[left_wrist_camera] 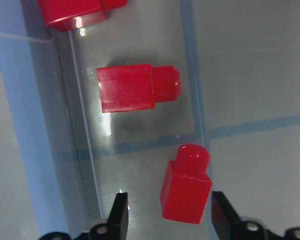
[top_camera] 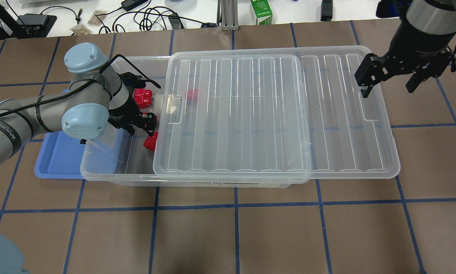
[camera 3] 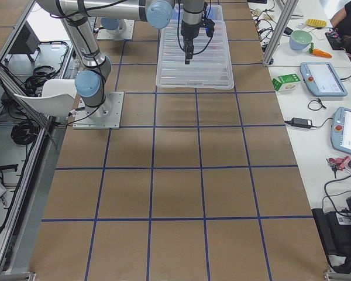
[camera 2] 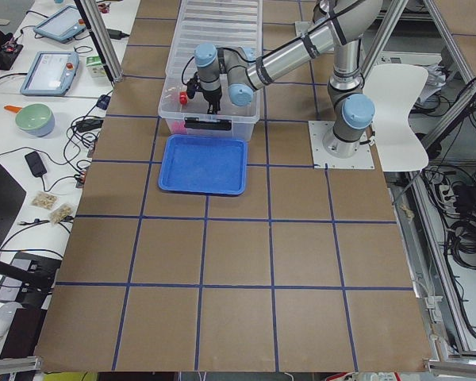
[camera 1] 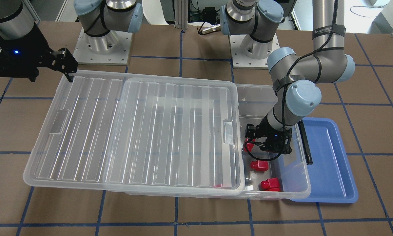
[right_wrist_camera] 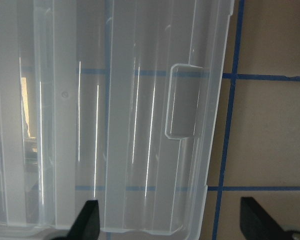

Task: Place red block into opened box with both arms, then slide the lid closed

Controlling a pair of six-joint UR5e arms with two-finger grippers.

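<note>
The clear box [top_camera: 98, 167] lies across the table, and its ribbed lid [top_camera: 273, 114] covers most of it and overhangs the end on my right. Three red blocks lie on the floor of the uncovered end [camera 1: 259, 166]. My left gripper [top_camera: 141, 127] is down in that end and open. One red block [left_wrist_camera: 186, 185] lies tilted between its fingers, with a gap on each side. Another red block [left_wrist_camera: 135, 87] lies just beyond it. My right gripper [top_camera: 387, 82] hovers open over the lid's overhanging end, and its fingers straddle the recessed tab [right_wrist_camera: 182, 100].
A blue tray [camera 1: 327, 157] lies against the box's open end, beside the black latch bar [camera 1: 306, 141]. The two arm bases [camera 1: 104, 42] stand behind the box. A green carton [top_camera: 261, 11] and cables sit beyond the table's far edge.
</note>
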